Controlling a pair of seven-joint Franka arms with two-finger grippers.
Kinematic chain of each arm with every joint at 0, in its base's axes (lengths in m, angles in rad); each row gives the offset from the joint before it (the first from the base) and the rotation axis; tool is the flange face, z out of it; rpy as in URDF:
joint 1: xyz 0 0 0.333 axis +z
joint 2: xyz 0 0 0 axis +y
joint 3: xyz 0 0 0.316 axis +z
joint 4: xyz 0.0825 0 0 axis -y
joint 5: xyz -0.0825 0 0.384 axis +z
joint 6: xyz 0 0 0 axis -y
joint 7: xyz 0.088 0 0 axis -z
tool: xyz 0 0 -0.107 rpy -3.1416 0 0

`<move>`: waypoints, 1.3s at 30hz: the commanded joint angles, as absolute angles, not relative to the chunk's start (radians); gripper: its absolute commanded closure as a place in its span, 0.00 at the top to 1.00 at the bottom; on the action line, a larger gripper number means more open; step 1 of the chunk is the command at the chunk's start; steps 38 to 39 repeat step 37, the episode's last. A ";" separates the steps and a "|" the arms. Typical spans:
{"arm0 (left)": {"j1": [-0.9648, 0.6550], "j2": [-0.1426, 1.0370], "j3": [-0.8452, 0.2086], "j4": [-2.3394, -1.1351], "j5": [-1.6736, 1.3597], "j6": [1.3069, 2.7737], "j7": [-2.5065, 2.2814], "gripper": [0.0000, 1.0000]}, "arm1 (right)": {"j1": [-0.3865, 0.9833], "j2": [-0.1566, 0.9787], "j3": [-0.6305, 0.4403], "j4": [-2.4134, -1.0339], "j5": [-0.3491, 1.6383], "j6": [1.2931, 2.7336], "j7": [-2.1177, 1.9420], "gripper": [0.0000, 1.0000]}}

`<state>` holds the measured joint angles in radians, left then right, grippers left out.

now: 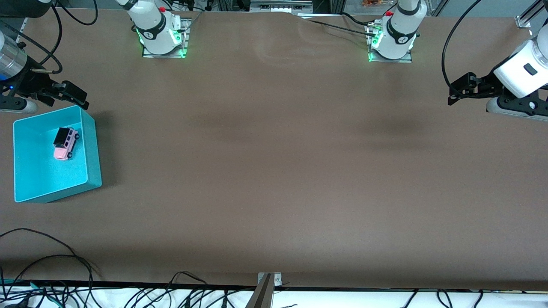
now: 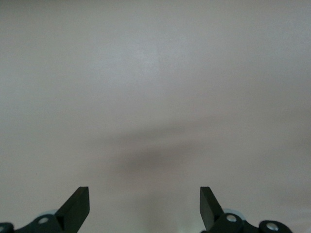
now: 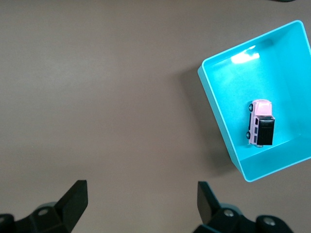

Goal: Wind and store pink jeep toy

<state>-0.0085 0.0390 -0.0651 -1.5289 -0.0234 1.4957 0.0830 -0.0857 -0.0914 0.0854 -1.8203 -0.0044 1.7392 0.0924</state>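
Note:
The pink jeep toy (image 1: 65, 143) (image 3: 261, 122), pink with a black roof and rear, stands on its wheels inside the turquoise bin (image 1: 92, 149) (image 3: 216, 107) at the right arm's end of the table. My right gripper (image 1: 77, 96) (image 3: 142, 191) hangs open and empty over the bare table beside the bin's rim, apart from the toy. At the left arm's end, my left gripper (image 1: 458, 90) (image 2: 145, 196) also hangs open over bare brown table, nothing between its fingers.
The two arm bases (image 1: 160, 30) (image 1: 391, 36) stand along the table edge farthest from the front camera. Loose black cables (image 1: 51, 261) and a metal bracket (image 1: 269, 282) lie at the edge nearest that camera. Brown table (image 1: 274, 171) stretches between the grippers.

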 commanded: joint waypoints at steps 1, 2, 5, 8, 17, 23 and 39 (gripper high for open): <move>-0.006 0.052 -0.066 -1.496 -0.041 1.479 0.084 1.00 | -0.091 -0.086 0.081 -1.778 -0.011 1.707 0.072 1.00; -0.008 0.052 -0.066 -1.496 -0.041 1.479 0.084 1.00 | -0.091 -0.084 0.080 -1.776 -0.011 1.707 0.075 1.00; -0.008 0.052 -0.066 -1.496 -0.043 1.479 0.084 1.00 | -0.091 -0.087 0.078 -1.775 -0.011 1.706 0.072 1.00; -0.008 0.054 -0.066 -1.496 -0.043 1.479 0.084 1.00 | -0.091 -0.090 0.078 -1.775 -0.011 1.698 0.074 1.00; -0.006 0.054 -0.066 -1.496 -0.041 1.479 0.084 1.00 | -0.091 -0.094 0.078 -1.772 -0.011 1.684 0.071 1.00; -0.008 0.052 -0.066 -1.496 -0.043 1.479 0.086 1.00 | -0.091 -0.092 0.075 -1.730 -0.008 1.664 0.068 1.00; -0.008 0.054 -0.066 -1.496 -0.043 1.479 0.084 1.00 | -0.091 -0.094 0.071 -1.720 -0.006 1.640 0.054 1.00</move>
